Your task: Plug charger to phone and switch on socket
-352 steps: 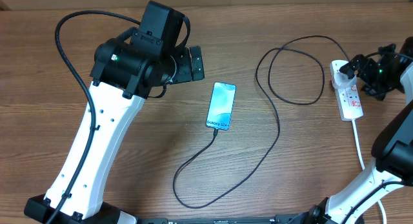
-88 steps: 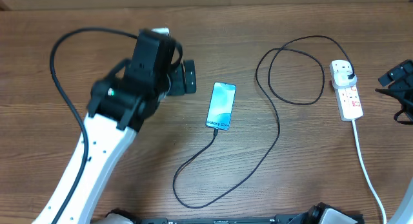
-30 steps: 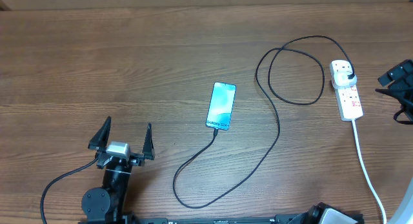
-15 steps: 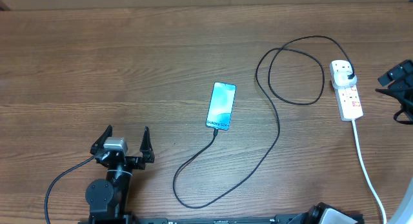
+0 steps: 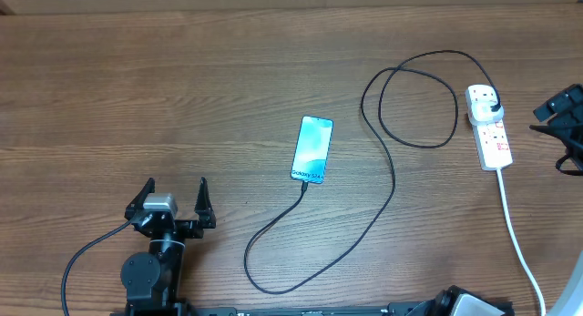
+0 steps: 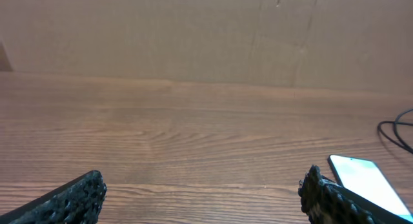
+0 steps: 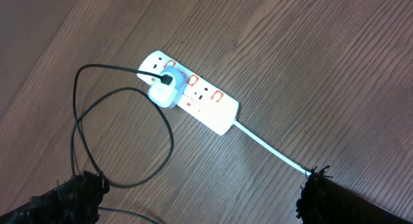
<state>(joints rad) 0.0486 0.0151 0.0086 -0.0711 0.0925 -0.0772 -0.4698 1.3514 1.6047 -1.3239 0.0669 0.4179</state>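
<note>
The phone [image 5: 311, 148] lies flat mid-table, its screen lit light blue; its corner shows in the left wrist view [image 6: 364, 182]. The charger's black cable [image 5: 390, 184] runs from the phone's near short edge in loops to a plug seated in the white power strip [image 5: 491, 134]. The right wrist view shows the strip [image 7: 206, 102] with a pale plug [image 7: 164, 92] in it and the black cable [image 7: 122, 133]. My left gripper [image 5: 172, 202] is open and empty at the front left, far from the phone. My right gripper [image 7: 200, 198] is open and empty, high at the right edge.
The strip's white cord [image 5: 519, 234] runs toward the front right edge. A brown cardboard wall [image 6: 206, 30] stands behind the wooden table [image 5: 182, 97].
My left arm has drawn back from beside the phone to the front left and settled low, fingers open. My right arm had earlier left the power strip and has stayed at the right edge.
</note>
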